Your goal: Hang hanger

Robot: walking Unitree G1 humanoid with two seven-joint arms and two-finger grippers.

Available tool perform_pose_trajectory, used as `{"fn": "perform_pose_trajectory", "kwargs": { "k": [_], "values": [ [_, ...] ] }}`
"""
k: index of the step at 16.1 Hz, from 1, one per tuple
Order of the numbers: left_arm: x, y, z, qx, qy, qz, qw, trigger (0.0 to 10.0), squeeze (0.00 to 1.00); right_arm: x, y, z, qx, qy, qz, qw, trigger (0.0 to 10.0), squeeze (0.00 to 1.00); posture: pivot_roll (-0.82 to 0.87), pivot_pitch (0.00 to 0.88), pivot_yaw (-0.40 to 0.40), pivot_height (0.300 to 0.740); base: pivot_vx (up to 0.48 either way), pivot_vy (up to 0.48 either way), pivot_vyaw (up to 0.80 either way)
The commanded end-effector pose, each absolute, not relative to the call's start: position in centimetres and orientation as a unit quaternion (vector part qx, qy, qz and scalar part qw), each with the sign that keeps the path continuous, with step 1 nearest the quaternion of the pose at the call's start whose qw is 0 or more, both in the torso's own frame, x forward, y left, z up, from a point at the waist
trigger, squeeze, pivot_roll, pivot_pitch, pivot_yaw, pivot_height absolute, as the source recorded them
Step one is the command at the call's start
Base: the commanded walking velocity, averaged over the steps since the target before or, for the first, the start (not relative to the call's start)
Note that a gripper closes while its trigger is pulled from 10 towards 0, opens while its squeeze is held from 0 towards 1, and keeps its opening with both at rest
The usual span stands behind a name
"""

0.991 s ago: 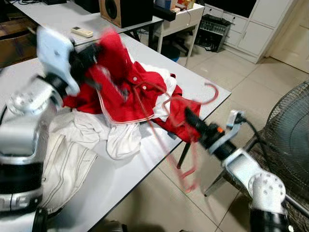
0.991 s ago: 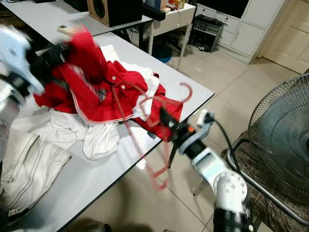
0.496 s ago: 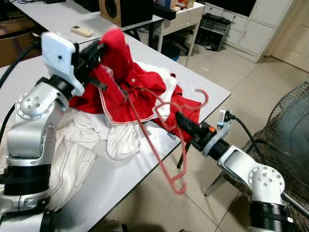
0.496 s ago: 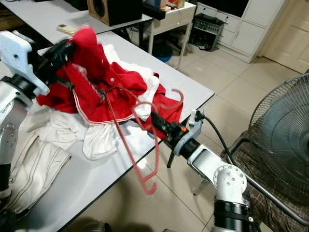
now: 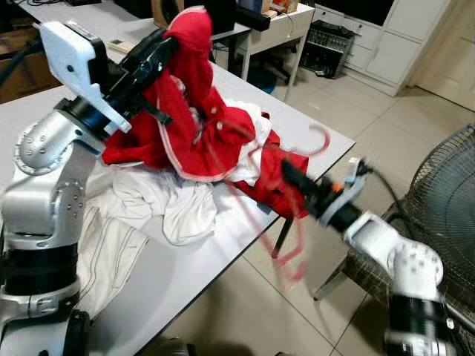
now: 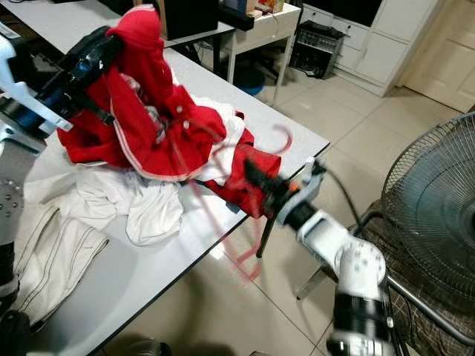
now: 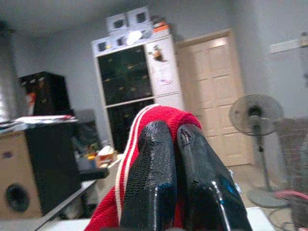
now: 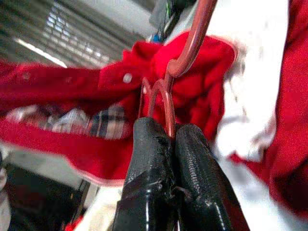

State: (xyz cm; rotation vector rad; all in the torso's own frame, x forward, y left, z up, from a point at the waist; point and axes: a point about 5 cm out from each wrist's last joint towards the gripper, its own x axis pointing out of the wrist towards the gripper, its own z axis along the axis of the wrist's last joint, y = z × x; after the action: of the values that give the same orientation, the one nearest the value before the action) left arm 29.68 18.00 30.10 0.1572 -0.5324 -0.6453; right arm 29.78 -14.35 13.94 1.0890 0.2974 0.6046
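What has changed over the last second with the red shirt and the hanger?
The left gripper has lifted the red shirt higher off the table. The right gripper keeps its grip on the red hanger, swinging it. The white clothes stayed put.

Domestic room: tiled floor (image 5: pixel 356 126), white cabinets (image 5: pixel 386 44) far right, pedestal fan (image 5: pixel 445 200), speaker (image 5: pixel 185 15), clothes-strewn tabletop (image 5: pixel 178 267).

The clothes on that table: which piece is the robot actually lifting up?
The red garment. The left gripper pinches it and holds it raised above the table, while the white clothes lie flat in the heap.
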Motion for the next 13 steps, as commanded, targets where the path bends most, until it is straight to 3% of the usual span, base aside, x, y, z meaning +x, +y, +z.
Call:
{"fn": "perform_pose_trajectory", "kwargs": {
  "k": [1, 4, 6, 7, 8, 9, 10, 12, 13],
  "values": [
    [29.0, 17.5, 30.7, 0.080, -0.270, -0.338, 0.898, 0.0, 0.00, 30.5, -15.2, 14.4, 0.516, 0.119, 0.263, 0.806, 10.0, 0.00, -0.07, 0.000, -0.059, 0.740, 0.000, 0.000, 0.00],
    [29.4, 17.9, 28.7, 0.106, -0.221, -0.330, 0.912, 0.0, 0.00, 32.2, -16.4, 17.7, 0.549, 0.028, 0.264, 0.792, 10.0, 0.00, -0.07, 0.000, -0.060, 0.740, 0.000, 0.000, 0.00],
    [30.7, 18.7, 24.4, 0.169, -0.138, -0.257, 0.942, 0.0, 0.00, 31.7, -15.1, 16.5, 0.449, 0.103, 0.286, 0.840, 10.0, 0.00, -0.06, 0.000, -0.080, 0.740, 0.000, 0.000, 0.00],
    [30.7, 18.7, 22.9, 0.198, -0.114, -0.245, 0.942, 0.0, 0.00, 31.9, -15.8, 18.0, 0.514, 0.050, 0.277, 0.811, 10.0, 0.00, -0.06, 0.000, -0.074, 0.740, 0.000, 0.000, 0.00],
    [30.6, 18.7, 22.4, 0.199, -0.103, -0.243, 0.944, 0.0, 0.00, 32.2, -16.3, 18.3, 0.534, 0.037, 0.265, 0.802, 10.0, 0.00, -0.06, 0.000, -0.073, 0.740, 0.000, 0.000, 0.00],
    [30.5, 18.6, 21.0, 0.253, -0.068, -0.256, 0.931, 0.0, 0.00, 32.2, -16.6, 19.4, 0.486, 0.026, 0.288, 0.825, 10.0, 0.00, -0.06, 0.000, -0.072, 0.740, 0.000, 0.000, 0.00],
    [30.5, 18.6, 20.8, 0.270, -0.063, -0.258, 0.926, 0.0, 0.00, 32.2, -16.5, 19.9, 0.480, 0.018, 0.302, 0.824, 10.0, 0.00, -0.06, 0.000, -0.072, 0.740, 0.000, 0.000, 0.00],
    [31.7, 20.3, 24.8, 0.232, -0.148, -0.152, 0.949, 0.0, 0.00, 32.1, -17.1, 24.8, 0.491, -0.085, 0.359, 0.789, 10.0, 0.00, -0.08, 0.000, -0.064, 0.740, 0.000, 0.000, 0.00],
    [31.9, 21.1, 26.3, 0.211, -0.188, -0.107, 0.953, 0.0, 0.00, 31.9, -16.8, 24.6, 0.480, -0.074, 0.370, 0.792, 10.0, 0.00, -0.08, 0.000, -0.066, 0.740, 0.000, 0.000, 0.00]
  ]
}}
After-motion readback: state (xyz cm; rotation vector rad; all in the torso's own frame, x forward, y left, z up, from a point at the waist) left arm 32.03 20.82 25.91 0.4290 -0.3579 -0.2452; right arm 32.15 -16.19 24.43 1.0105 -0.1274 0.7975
